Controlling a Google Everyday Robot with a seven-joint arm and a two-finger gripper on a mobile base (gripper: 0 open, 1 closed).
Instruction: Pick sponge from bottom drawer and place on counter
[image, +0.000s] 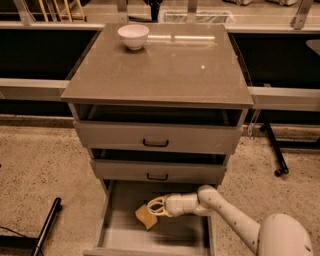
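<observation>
Gripper (156, 206) working at the sponge (145, 217) in the open bottom drawer (115, 235); lifting and placing are not yet done.
The arm is reaching in low from the right, wrist level, the gripper touching or somewhere above the sponge; whether it is gripping cannot be told. The counter (165, 70) is holding a white bowl (133, 36).

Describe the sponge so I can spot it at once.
Find the grey drawer cabinet with the white bowl on its counter; its bottom drawer is pulled out. Inside it is the sponge, a small tan-yellow block below the gripper, the only loose item in there.
</observation>
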